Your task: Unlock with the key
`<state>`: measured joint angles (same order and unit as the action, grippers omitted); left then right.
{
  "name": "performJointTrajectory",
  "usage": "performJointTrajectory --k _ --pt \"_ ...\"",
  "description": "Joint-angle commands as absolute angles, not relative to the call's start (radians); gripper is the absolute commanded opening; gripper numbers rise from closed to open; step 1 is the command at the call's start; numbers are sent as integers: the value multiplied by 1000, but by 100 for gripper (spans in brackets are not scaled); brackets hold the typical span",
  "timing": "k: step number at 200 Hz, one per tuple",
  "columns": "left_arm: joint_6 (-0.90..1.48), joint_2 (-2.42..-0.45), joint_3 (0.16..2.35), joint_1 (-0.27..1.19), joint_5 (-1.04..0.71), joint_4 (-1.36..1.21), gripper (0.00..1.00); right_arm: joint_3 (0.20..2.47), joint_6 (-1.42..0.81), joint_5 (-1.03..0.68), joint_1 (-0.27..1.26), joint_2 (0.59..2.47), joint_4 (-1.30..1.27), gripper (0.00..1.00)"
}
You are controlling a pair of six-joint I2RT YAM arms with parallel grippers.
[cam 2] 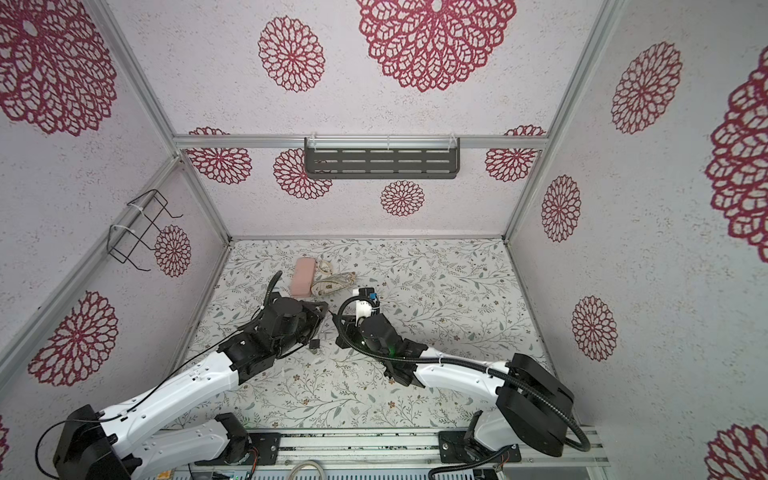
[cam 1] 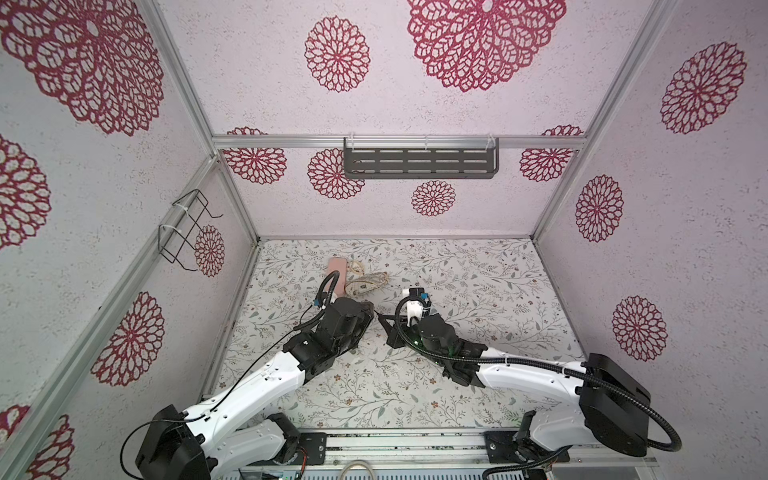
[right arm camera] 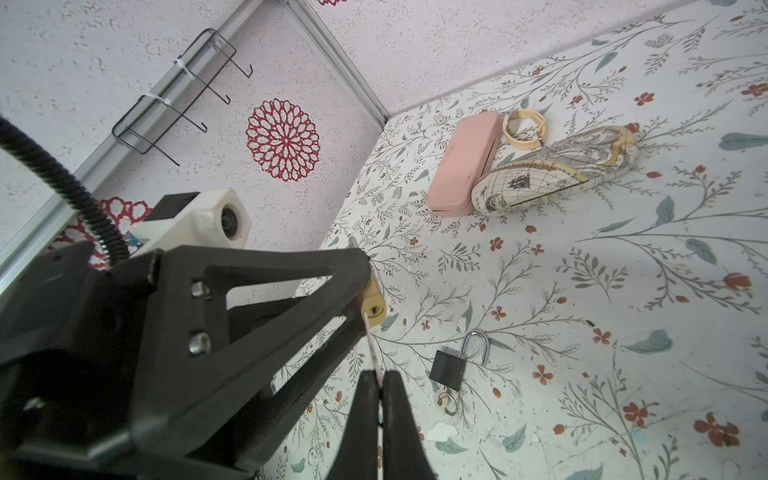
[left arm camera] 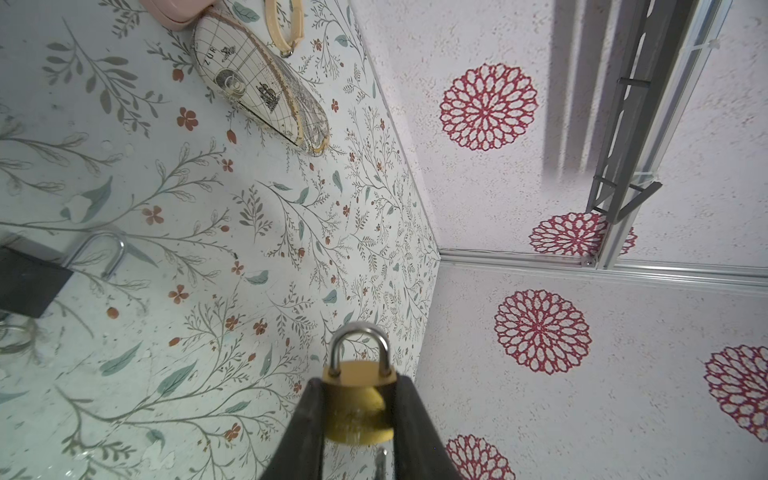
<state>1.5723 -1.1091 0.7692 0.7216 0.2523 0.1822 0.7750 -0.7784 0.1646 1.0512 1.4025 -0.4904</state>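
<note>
1. Up close on the left gripper [left arm camera: 359, 380]: black fingers [left arm camera: 307, 419] clamped on the brass padlock [left arm camera: 359, 415], one on each narrow edge of its body.
2. Holding that padlock clear of the floral table [left arm camera: 166, 291], shackle closed and poking out past the fingertips.
3. Over to the right gripper [right arm camera: 379, 376]: fingers [right arm camera: 399, 415] pressed together, pinching the near end of the key [right arm camera: 371, 345], thin blade sticking straight out beyond the tips.
4. Reaching with the blade tip to the underside of the brass body, right at the keyhole. Seated in the slot or only resting against it? Cannot tell.
5. Meeting nose to nose above mid-table in both top views, padlock and key in the narrow gap between the two grippers.
6. Lying flat on the table, apart from both grippers: black padlock [right arm camera: 448, 368] with a key ring [right arm camera: 446, 402] at its base.
7. Further back near the wall: pink case [right arm camera: 465, 162], map-printed case [right arm camera: 557, 170] right beside it, pale bangle [right arm camera: 524, 126] just behind.
</note>
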Motion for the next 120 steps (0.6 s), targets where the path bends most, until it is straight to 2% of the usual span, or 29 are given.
performJointTrajectory --k 1,120 --pt "1601 -1094 750 713 263 144 0 785 -762 184 1060 1398 -511 0" --pt "1625 -1078 719 713 258 115 0 795 -751 191 1057 1424 -530 0"
